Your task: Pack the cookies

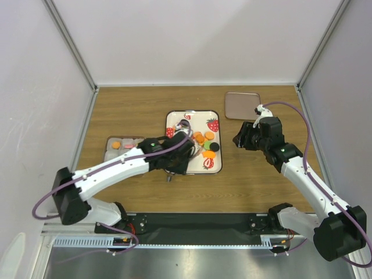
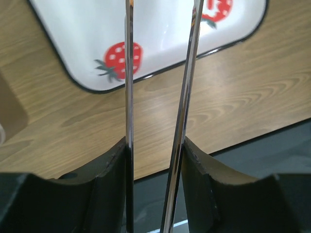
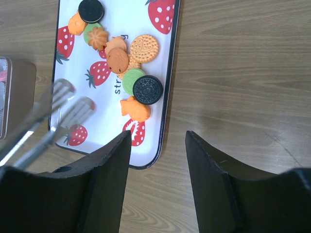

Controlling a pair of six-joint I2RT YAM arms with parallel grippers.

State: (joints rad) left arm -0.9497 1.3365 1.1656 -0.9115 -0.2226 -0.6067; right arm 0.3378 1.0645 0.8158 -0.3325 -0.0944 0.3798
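While the left arm's fingers (image 2: pixel 155 145) pinch a pair of long polished metal tongs (image 2: pixel 129 97) at their handle end, the two blades stand apart with nothing between them. Their tips (image 3: pixel 63 104) hang over the white rectangular tray printed with red strawberries (image 3: pixel 129 19), at the left of the right wrist view. The small flat cookies (image 3: pixel 118 59), mostly orange with two green and two black, lie bunched on this tray at the upper centre of that view, above and to the right of the tips. The long axis of the tongs runs from lower left to upper right, roughly toward the bunch. Seen from above, the cookies (image 1: pixel 204 145) occupy parts of both halves of the tray at frame centre. The right arm's fingers (image 3: pixel 158 136) are spread and hold nothing, hovering over the wooden tabletop (image 3: pixel 243 73) just beside the tray's right edge.

The clear compartmented box (image 1: pixel 108 156), left of the tray in the top view, already holds a few cookies. Judged from this layout, the tongs are the tool placed to reach next, and the move turns on carrying their tips rightward across the tray.
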